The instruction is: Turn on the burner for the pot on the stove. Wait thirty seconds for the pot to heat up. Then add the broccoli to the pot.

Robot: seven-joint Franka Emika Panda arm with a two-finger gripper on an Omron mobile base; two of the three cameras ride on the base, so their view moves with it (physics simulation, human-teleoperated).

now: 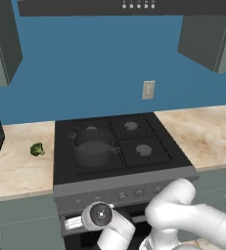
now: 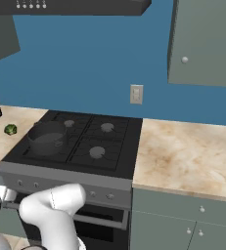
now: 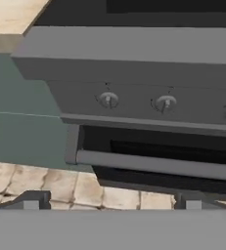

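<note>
The pincer (image 3: 109, 201) has its jaws wide apart and holds nothing, low before the stove (image 1: 122, 176), its hand view facing two small knobs (image 3: 108, 100) on the grey front panel above the oven door handle (image 3: 153, 164). The dark grey pot (image 1: 93, 145) sits on the front left grate, and the bright green broccoli (image 1: 37, 149) lies apart from it on the marbled counter (image 1: 16, 168) to the left. A blue wall (image 1: 100, 63) with a white outlet (image 1: 148, 90) rises behind, grey-green cabinets (image 2: 205, 41) above.

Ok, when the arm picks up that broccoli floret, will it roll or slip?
The broccoli looks small and lumpy, so probably light and unlikely to roll far. Its bumpy head may grip unevenly and twist. It lies loose on the counter, so a nudge could slide it.
</note>
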